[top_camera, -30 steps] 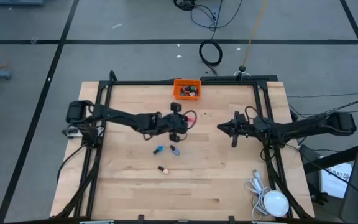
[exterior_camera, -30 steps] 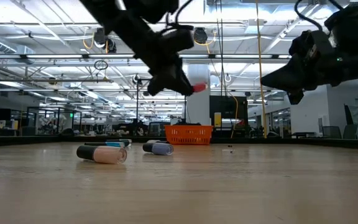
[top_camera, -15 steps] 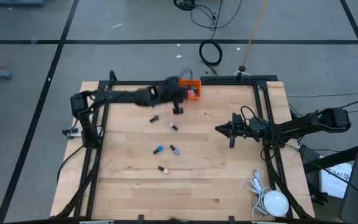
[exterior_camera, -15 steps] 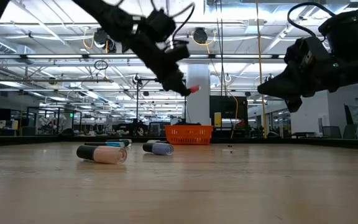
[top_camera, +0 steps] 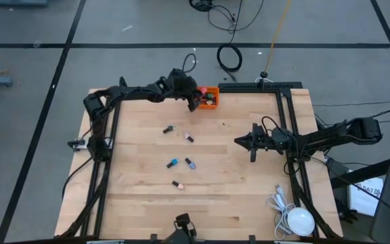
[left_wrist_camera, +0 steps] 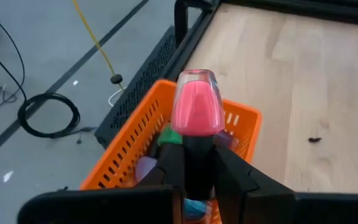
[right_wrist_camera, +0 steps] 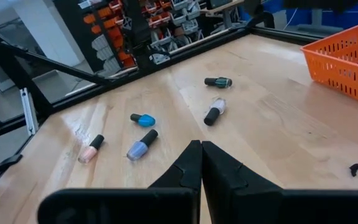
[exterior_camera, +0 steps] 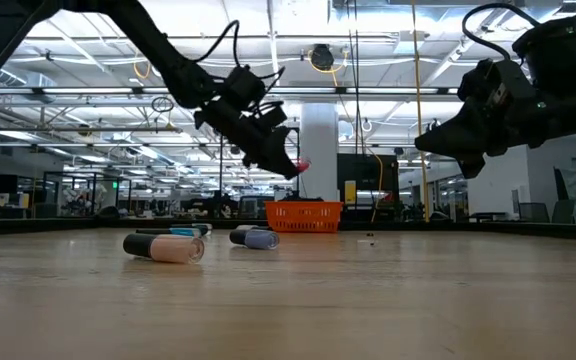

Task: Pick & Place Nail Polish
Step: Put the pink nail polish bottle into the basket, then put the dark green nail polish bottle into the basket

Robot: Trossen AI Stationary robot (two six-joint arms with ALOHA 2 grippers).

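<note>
My left gripper point(top_camera: 196, 95) is shut on a pink nail polish bottle point(left_wrist_camera: 197, 110) at the orange bin point(top_camera: 209, 99), which stands at the table's far edge with several bottles inside point(left_wrist_camera: 146, 167). Several more nail polish bottles lie on their sides mid-table: dark green point(right_wrist_camera: 219, 81), pale pink point(right_wrist_camera: 214, 111), blue point(right_wrist_camera: 143, 119), lilac point(right_wrist_camera: 140, 146) and peach point(right_wrist_camera: 92, 149). My right gripper point(top_camera: 237, 141) hovers shut right of centre, above the table, touching nothing. My left gripper pinches the pink bottle's black cap point(left_wrist_camera: 197, 163) between its two fingers. The fingers come from the table's left, slanting down, and lie along the bottle. The pink glass body point(exterior_camera: 301, 163) sticks out past the fingertips, lifted clear above the bin's rim point(left_wrist_camera: 166, 93).
A dark metal frame point(top_camera: 276, 88) runs along the table's far and side edges. A white round thing with a coiled cable point(top_camera: 296, 218) lies at the near right corner. A small dark speck point(top_camera: 223, 124) lies near the bin.
My left gripper has swung from the table's middle toward the far edge to the orange bin, rolling at the wrist as it went, still shut on the pink bottle. The bottle has stayed clear of the table. The loose bottles have not moved.
</note>
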